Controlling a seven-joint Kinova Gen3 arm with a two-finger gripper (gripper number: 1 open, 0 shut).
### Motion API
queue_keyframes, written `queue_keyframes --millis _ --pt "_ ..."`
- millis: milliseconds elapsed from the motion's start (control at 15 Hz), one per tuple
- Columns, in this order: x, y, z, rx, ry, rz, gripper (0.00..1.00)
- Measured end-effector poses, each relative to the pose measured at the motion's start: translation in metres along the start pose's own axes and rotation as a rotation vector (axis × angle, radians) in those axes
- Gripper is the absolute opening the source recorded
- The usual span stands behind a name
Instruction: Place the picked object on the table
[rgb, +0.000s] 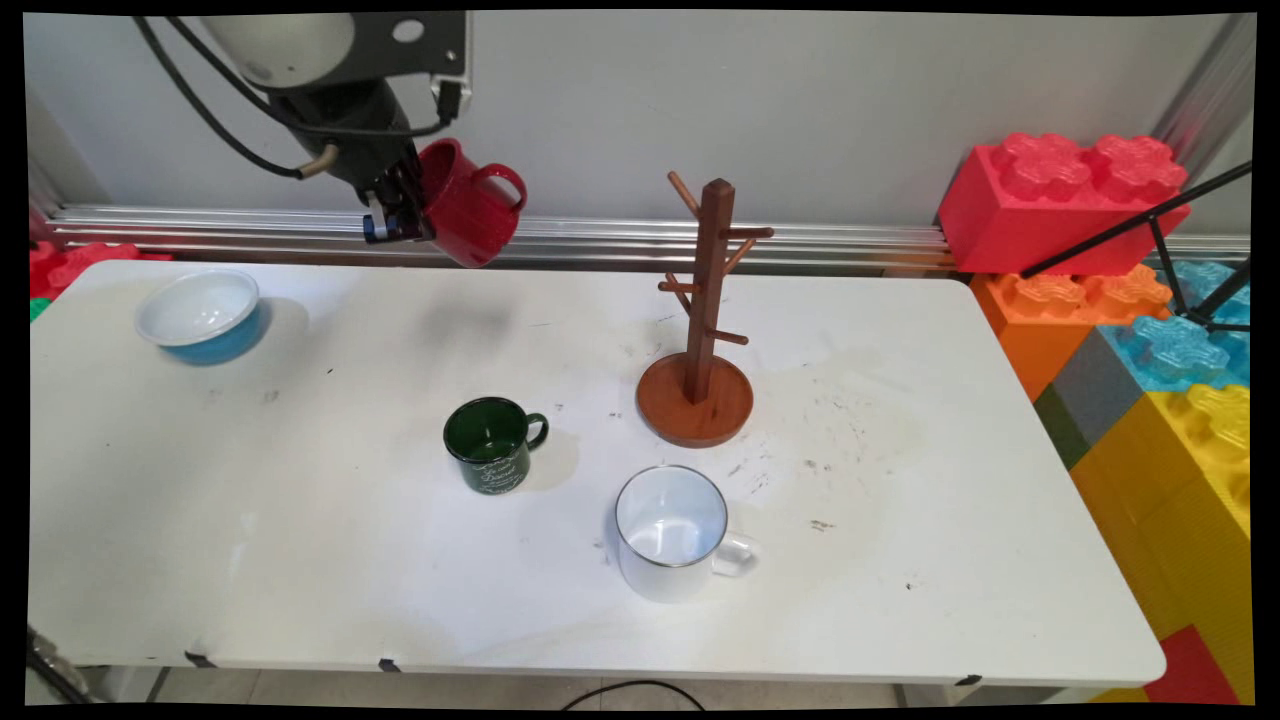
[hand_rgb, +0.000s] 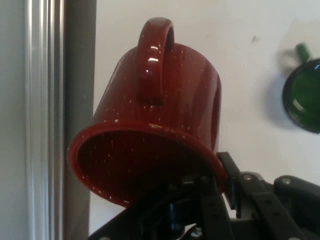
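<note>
A: Main view: what is seen near the wooden mug tree (rgb: 700, 330)?
B: A white mug (rgb: 675, 535) in front; a green mug (rgb: 492, 444) front-left. Far left, raised above the table (rgb: 300, 560), a red mug (rgb: 468, 205) is gripped by the pincer (rgb: 400, 215).

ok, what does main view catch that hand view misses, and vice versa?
Main only: the brown wooden mug tree, the white enamel mug, the blue bowl with white inside, and that the red mug is held high above the white table.
Hand only: the red mug's white speckles and open mouth.
Both: the red speckled mug clamped at its rim by the black gripper, plus the dark green mug.
</note>
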Motion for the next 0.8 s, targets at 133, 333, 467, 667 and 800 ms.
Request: queue_keyframes --millis 133,333,467,667,800 --pt "0.004 -0.005 0.01 0.008 -0.03 0.018 0.0" --pt "0.014 -0.014 0.03 0.026 -0.085 0.035 0.0" --pt "0.02 -0.017 0.04 0.034 -0.112 0.038 0.0" --pt "0.03 -0.02 0.056 0.051 -0.156 0.034 0.0" --pt "0.037 -0.022 0.066 0.061 -0.184 0.029 0.0"
